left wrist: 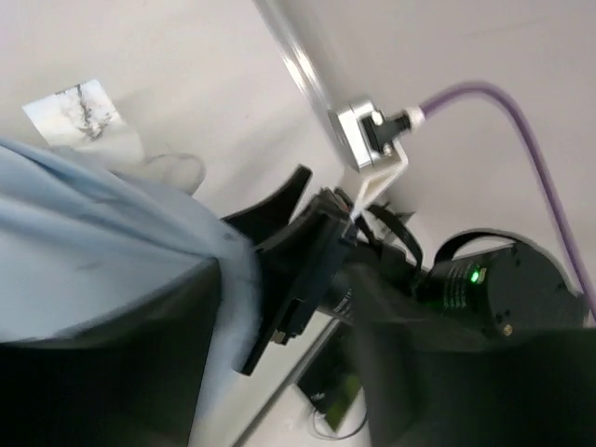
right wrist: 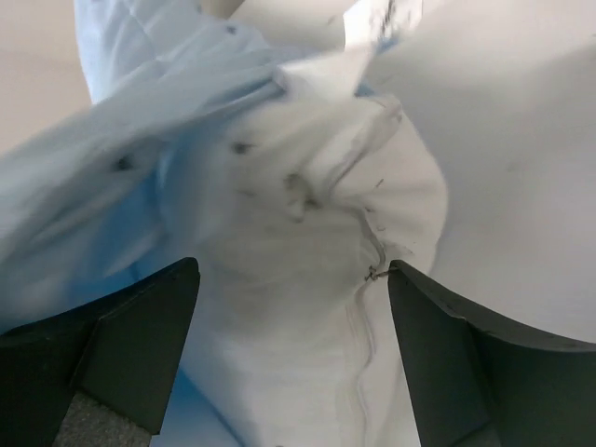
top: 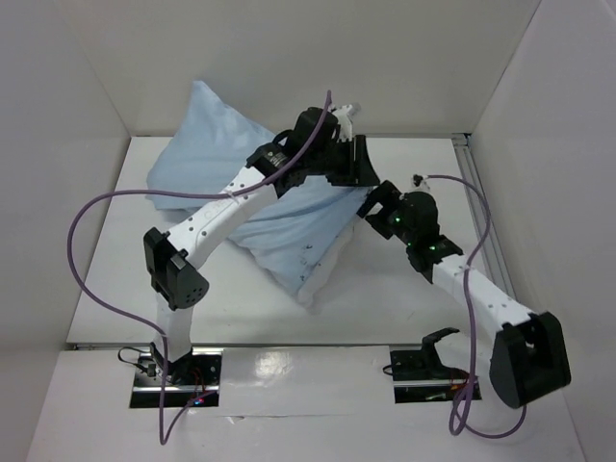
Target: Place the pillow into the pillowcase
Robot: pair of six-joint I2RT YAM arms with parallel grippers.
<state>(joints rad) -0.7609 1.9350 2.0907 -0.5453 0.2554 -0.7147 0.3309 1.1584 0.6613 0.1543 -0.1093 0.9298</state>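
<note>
The light blue pillowcase (top: 207, 144) lies across the table's middle and covers most of the white pillow (top: 322, 274), whose edge shows at the lower right. My left gripper (top: 354, 164) hovers over the far right end, jaws apart; in the left wrist view (left wrist: 287, 289) the pillowcase (left wrist: 93, 233) lies against one finger. A white pillow corner (left wrist: 172, 172) and its tag (left wrist: 79, 112) stick out beyond it. My right gripper (top: 371, 207) is open. In the right wrist view (right wrist: 293, 279) its fingers straddle a bare pillow corner (right wrist: 298, 307), with the pillowcase (right wrist: 93, 205) bunched to the left.
White walls close in the table on the left, back and right. An aluminium rail (top: 476, 192) runs along the right edge. Purple cables (top: 96, 250) loop beside both arms. The two grippers are close together, and the right one (left wrist: 289, 270) shows in the left wrist view.
</note>
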